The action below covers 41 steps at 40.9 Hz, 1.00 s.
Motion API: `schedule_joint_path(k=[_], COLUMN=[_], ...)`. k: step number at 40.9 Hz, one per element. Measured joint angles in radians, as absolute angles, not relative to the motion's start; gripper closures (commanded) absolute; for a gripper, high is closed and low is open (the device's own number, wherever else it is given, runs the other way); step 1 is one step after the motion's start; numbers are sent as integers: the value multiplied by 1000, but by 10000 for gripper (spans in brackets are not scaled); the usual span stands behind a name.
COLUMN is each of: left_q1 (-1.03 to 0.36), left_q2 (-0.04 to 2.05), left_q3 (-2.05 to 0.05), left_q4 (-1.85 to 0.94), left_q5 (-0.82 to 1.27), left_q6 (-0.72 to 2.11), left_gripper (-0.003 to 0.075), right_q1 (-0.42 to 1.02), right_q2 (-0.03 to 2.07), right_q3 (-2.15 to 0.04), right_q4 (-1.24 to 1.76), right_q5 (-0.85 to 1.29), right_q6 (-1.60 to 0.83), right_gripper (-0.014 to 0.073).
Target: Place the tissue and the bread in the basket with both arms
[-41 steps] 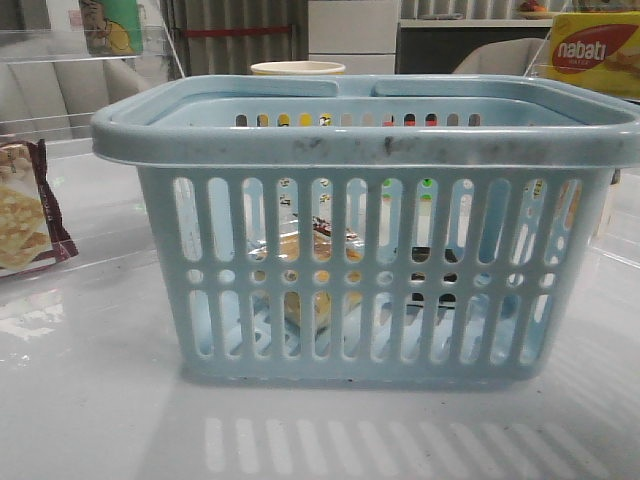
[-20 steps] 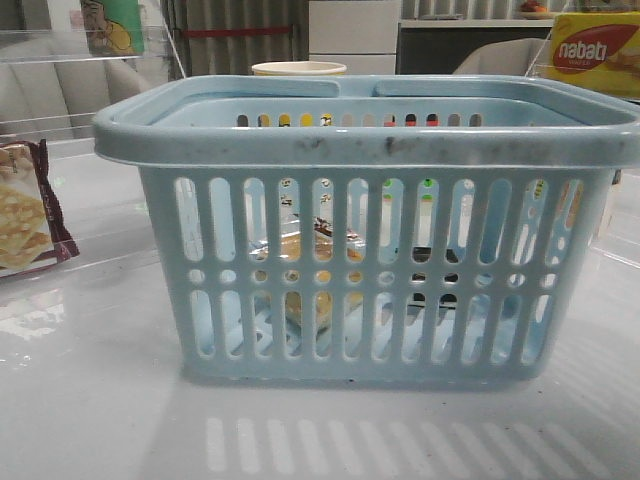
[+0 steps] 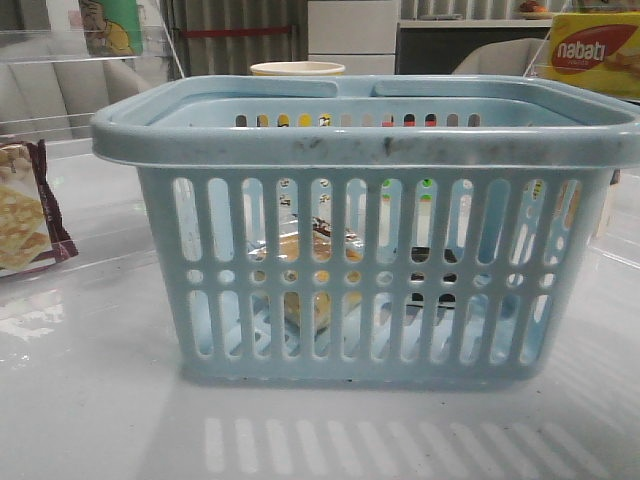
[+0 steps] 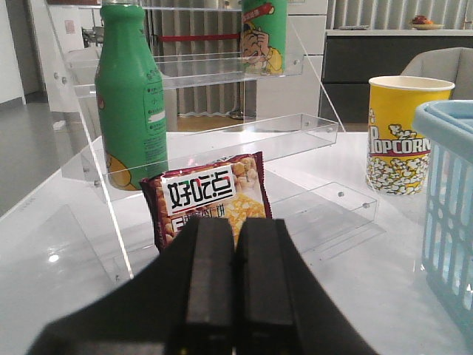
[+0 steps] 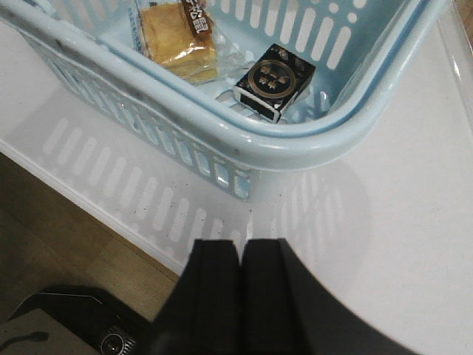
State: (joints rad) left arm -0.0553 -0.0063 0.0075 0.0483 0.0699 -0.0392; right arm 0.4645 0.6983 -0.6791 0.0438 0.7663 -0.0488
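Note:
The light blue basket (image 3: 365, 145) stands on the white table in the middle of the front view. Through its slots I see the bread (image 3: 322, 262) and the dark tissue pack (image 3: 432, 278) lying on its floor. The right wrist view looks down into the basket (image 5: 295, 144): the bread (image 5: 179, 35) in its clear wrapper lies beside the black tissue pack (image 5: 274, 81). My right gripper (image 5: 240, 248) is shut and empty, above the table outside the basket's corner. My left gripper (image 4: 235, 225) is shut and empty, away from the basket (image 4: 447, 192), facing a cracker packet.
A maroon-edged cracker packet (image 4: 211, 200) leans on a clear acrylic shelf (image 4: 222, 140) that holds a green bottle (image 4: 131, 96). A yellow popcorn cup (image 4: 403, 133) stands beside the basket. A yellow nabati box (image 3: 595, 52) sits at the back right. The table edge (image 5: 96, 214) is near my right gripper.

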Motion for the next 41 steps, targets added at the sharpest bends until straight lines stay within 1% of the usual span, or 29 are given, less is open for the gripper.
schedule_joint_path(k=[29, 33, 37, 41], left_q1=[-55, -55, -55, -55], left_q2=[-6, -6, -6, -6], left_q3=[8, 8, 8, 8], left_q4=[48, 48, 48, 48], left_q5=[74, 74, 74, 74], left_q6=[-39, -39, -39, -39], left_gripper=[626, 626, 626, 626], right_q1=[465, 465, 417, 310], right_q2=[698, 672, 604, 484], right_q3=[-679, -663, -608, -513], right_q4=[44, 36, 14, 0], right_q5=[768, 759, 705, 599], right_q6=[-50, -50, -50, -50], right_gripper=[529, 529, 529, 529])
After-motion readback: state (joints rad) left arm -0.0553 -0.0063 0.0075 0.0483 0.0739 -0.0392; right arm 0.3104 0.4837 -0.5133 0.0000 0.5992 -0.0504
